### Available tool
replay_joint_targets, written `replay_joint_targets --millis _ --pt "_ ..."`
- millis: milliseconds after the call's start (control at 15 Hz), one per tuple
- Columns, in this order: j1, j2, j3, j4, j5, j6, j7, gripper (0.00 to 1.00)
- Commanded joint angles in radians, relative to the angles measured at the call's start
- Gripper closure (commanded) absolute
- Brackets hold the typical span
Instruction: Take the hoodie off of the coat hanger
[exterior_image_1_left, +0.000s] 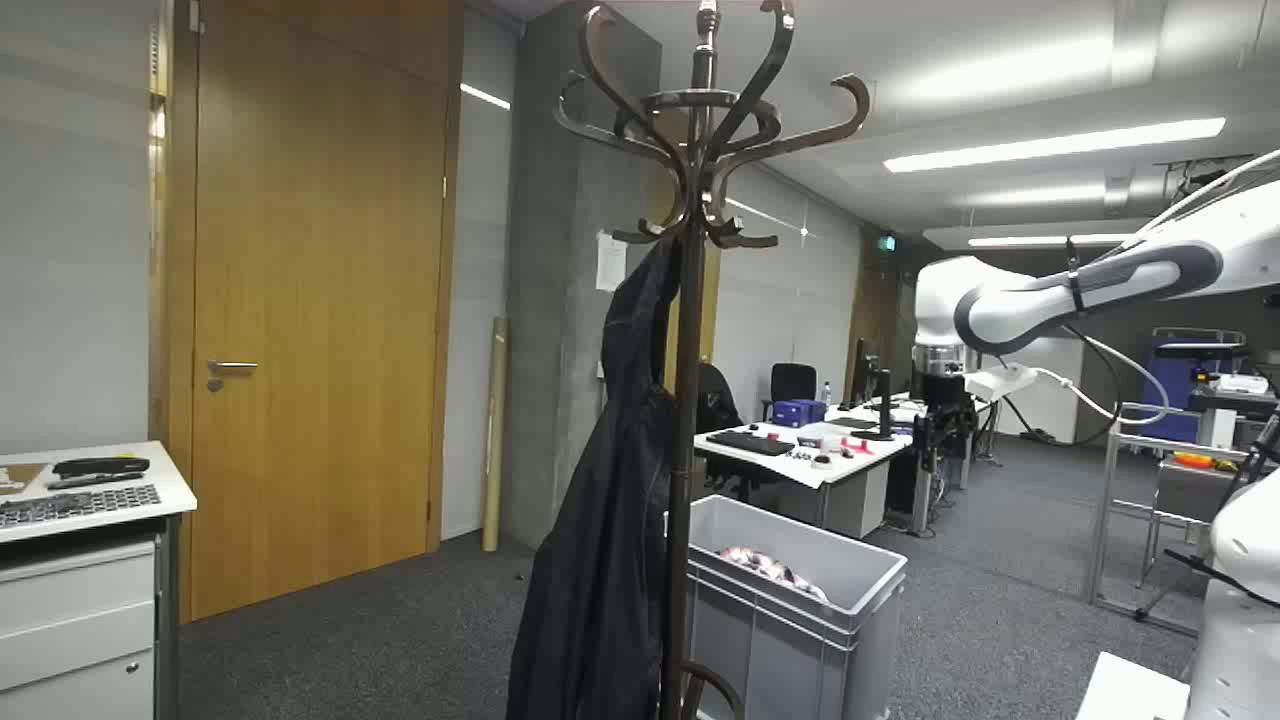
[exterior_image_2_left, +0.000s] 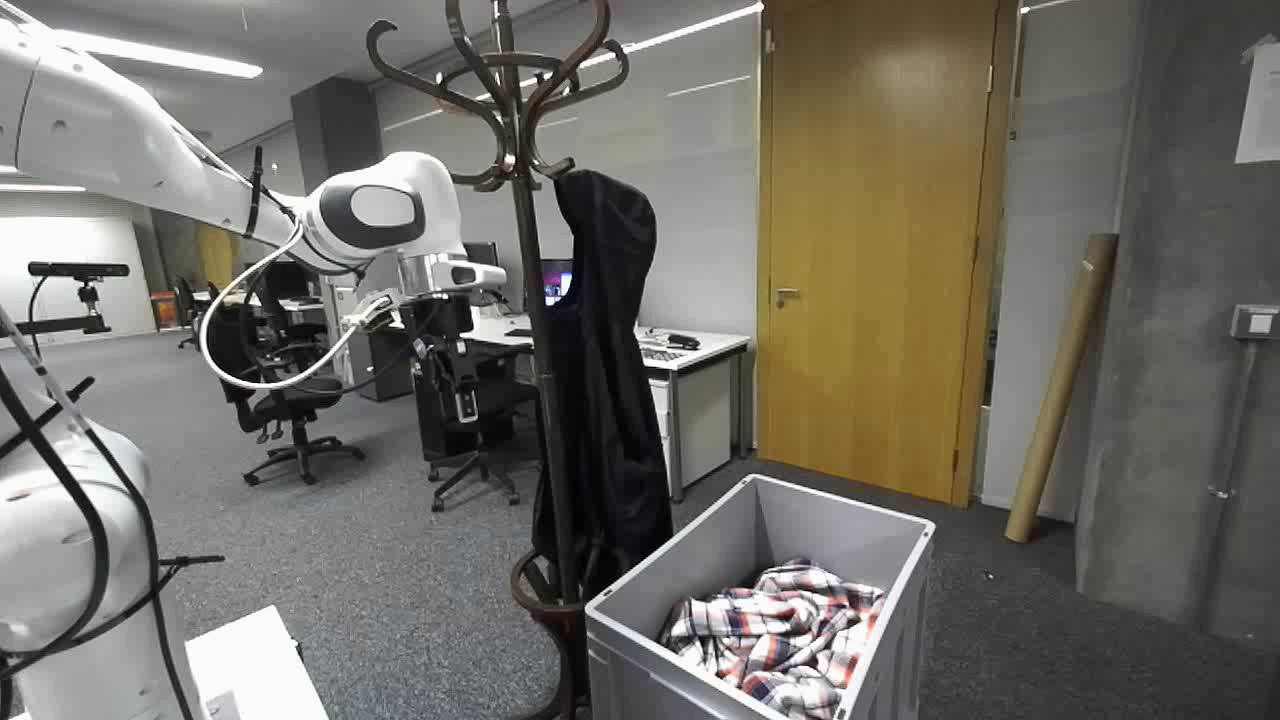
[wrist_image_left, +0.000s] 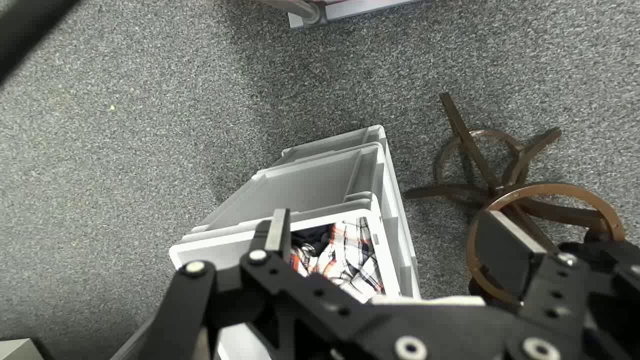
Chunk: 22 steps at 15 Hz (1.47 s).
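The black hoodie hangs limp from a lower hook, on the side of the stand away from the arm; it shows in both exterior views (exterior_image_1_left: 610, 520) (exterior_image_2_left: 612, 330). The dark brown coat hanger stands upright in both exterior views (exterior_image_1_left: 686, 400) (exterior_image_2_left: 545, 390). Its legs (wrist_image_left: 467, 142) and ring show at the right of the wrist view. My gripper points down beside the pole, apart from the hoodie, in both exterior views (exterior_image_1_left: 935, 445) (exterior_image_2_left: 458, 395). In the wrist view my gripper (wrist_image_left: 397, 227) has its fingers wide apart with nothing between them. The hoodie is not clearly visible there.
A grey bin (exterior_image_1_left: 770, 640) (exterior_image_2_left: 640, 650) (wrist_image_left: 385, 255) stands close to the stand. It holds a plaid shirt (exterior_image_2_left: 780, 625) (wrist_image_left: 350, 250); a dark cloth patch (wrist_image_left: 312, 237) shows beside it. Desks, chairs and a wooden door (exterior_image_2_left: 870, 260) are behind.
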Motion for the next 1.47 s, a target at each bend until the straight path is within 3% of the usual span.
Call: replay_joint_targets --millis 0,867,1067,1400 --pt "0.014 0.001 -0.012 0.002 -0.007 -0.003 0.006 0.0" --pt "0.005 0.007 -0.003 0.028 -0.047 0.021 0.008 0.0" --pt "-0.007 -0.001 -0.021 0.049 -0.09 0.106 -0.004 0.0" --pt "-0.019 -0.003 -0.091 0.076 -0.107 0.367 -0.047 0.0"
